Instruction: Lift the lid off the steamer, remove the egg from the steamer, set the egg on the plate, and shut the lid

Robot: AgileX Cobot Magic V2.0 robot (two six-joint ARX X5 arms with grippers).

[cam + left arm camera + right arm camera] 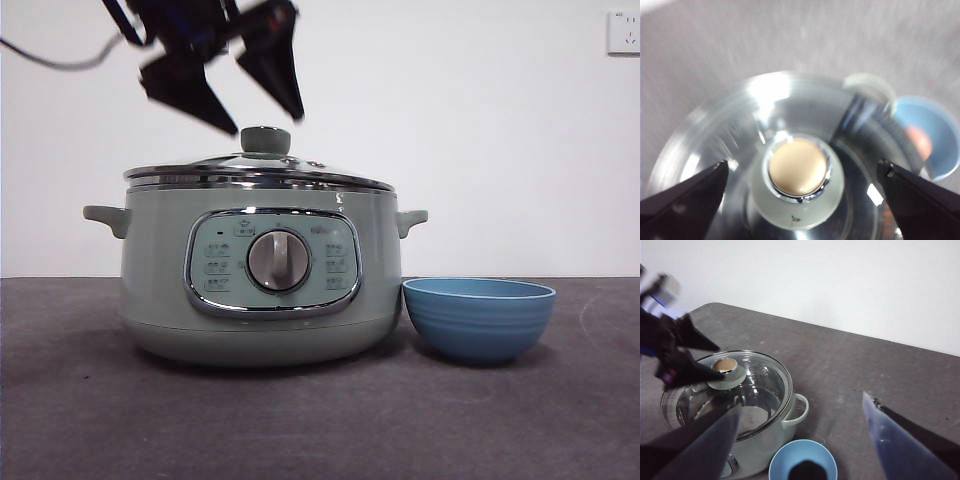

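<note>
The glass lid (258,166) rests on the pale green steamer (160,280). My left gripper (265,121) hangs just above the lid's knob (265,140), open, with one jaw on each side and not touching it. The left wrist view shows the knob (798,167) centred between the jaws of the left gripper (803,167). The blue plate (478,318), a small bowl, stands right of the steamer. A pinkish egg (918,141) lies in it, blurred. My right gripper (801,402) is open and empty, high above the steamer (785,432) and the plate (785,460).
The dark grey table (320,420) runs to a white wall behind. A wall socket (622,32) is at the top right. The steamer's side handle (412,220) sticks out above the plate. The left arm's cable (60,62) hangs at the upper left.
</note>
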